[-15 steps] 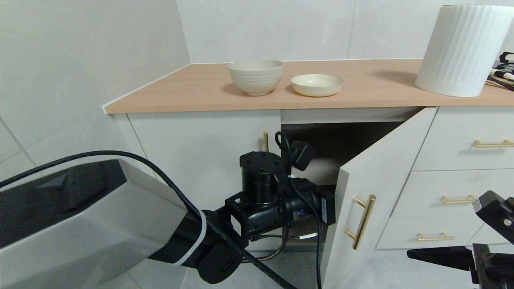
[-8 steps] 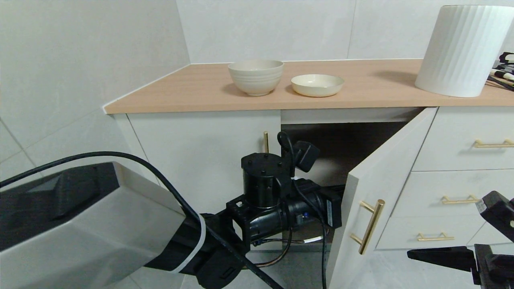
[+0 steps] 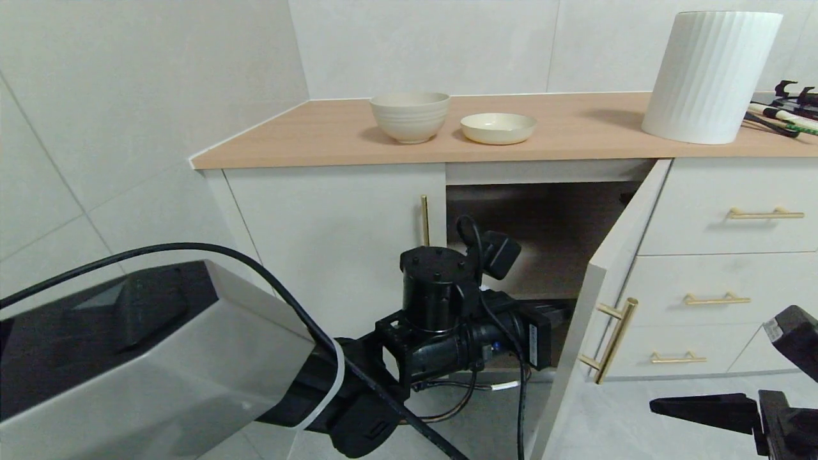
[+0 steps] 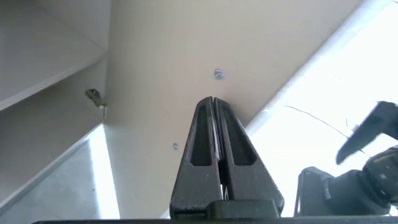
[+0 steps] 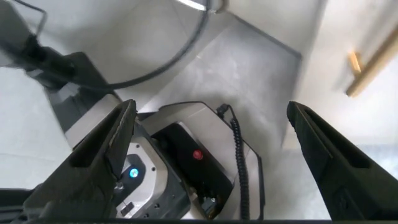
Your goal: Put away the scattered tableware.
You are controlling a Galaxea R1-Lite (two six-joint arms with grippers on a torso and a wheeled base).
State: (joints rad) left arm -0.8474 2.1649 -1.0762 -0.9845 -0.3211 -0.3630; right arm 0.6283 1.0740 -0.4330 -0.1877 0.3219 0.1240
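Left arm (image 3: 441, 332) is lying low and stretched forward, wrist sitting at the open cupboard mouth beside the cabinet door (image 3: 601, 300). Bowl (image 3: 409, 116) and shallow dish (image 3: 498, 127) are standing upright side by side on the countertop (image 3: 575, 137), rims facing up, both round. Left gripper (image 4: 213, 102) is pressed together with nothing held, tips pointing at a pale panel, possibly the door's inner face; contact unclear. Right gripper (image 5: 211, 118) is hanging low, spread wide and holding nothing.
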